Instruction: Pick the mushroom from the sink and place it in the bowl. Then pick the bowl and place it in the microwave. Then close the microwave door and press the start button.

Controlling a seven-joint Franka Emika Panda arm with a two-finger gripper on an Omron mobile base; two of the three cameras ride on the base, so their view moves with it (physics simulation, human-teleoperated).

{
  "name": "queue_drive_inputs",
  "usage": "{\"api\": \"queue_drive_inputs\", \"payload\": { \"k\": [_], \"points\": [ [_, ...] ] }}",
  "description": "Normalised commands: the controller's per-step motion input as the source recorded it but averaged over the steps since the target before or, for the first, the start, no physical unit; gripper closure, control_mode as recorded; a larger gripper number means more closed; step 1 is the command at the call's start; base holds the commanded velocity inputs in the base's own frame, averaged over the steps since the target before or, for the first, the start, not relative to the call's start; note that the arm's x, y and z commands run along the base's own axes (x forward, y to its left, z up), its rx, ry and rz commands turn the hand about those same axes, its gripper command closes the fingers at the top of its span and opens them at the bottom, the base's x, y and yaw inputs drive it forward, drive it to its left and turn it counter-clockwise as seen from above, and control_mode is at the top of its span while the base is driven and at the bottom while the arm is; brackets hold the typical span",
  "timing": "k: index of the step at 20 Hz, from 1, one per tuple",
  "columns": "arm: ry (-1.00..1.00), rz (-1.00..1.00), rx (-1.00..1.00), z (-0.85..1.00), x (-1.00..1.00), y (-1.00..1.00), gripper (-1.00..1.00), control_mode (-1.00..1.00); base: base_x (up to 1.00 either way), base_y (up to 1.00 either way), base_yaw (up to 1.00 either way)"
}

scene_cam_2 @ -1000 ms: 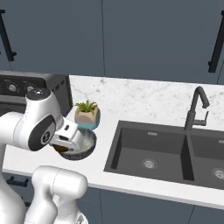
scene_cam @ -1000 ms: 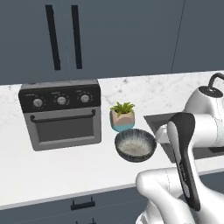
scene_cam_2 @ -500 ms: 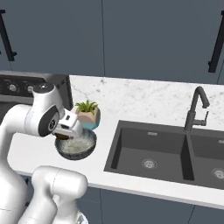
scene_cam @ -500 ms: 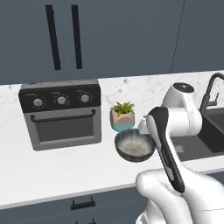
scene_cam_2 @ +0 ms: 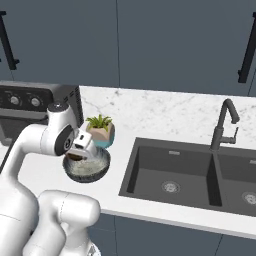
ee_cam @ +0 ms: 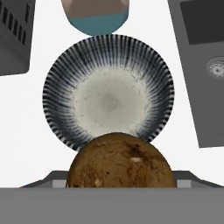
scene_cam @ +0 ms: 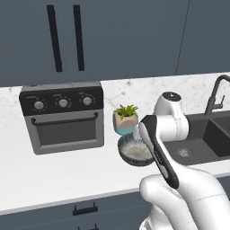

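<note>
My gripper (scene_cam_2: 77, 154) is shut on the mushroom (ee_cam: 120, 162), a brown rounded lump that hangs just above the near rim of the bowl (ee_cam: 108, 94). From the right base view the mushroom (scene_cam_2: 74, 157) shows as a dark spot over the bowl (scene_cam_2: 88, 169). This bowl (scene_cam: 134, 151) is streaked dark blue-grey outside and pale inside, stands upright on the white counter, and holds nothing. The dark double sink (scene_cam_2: 172, 176) lies to the right with nothing in its basins. The microwave and its door are out of view.
A small pot with a green plant (scene_cam_2: 100, 131) stands just behind the bowl, almost touching it. The grey countertop oven (scene_cam: 63, 117) with three knobs sits to the left. A tall dark faucet (scene_cam_2: 224, 125) rises behind the sink. Dark cabinets (scene_cam: 67, 38) hang above.
The arm has swung left, so its forearm now stands over the bowl's right side. The hand has stayed above the bowl with the mushroom held. Bowl and pot have not moved.
</note>
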Motion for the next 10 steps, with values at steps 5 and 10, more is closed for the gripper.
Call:
{"api": "queue_drive_inputs", "payload": {
  "k": [5,10],
  "points": [
    [0.0,0.0,0.0,-0.53,0.26,0.02,1.0,-1.0,0.0,0.0,0.0],
    [0.0,0.0,0.0,-0.41,0.33,0.02,1.0,-1.0,0.0,0.0,0.0]
  ]
}}
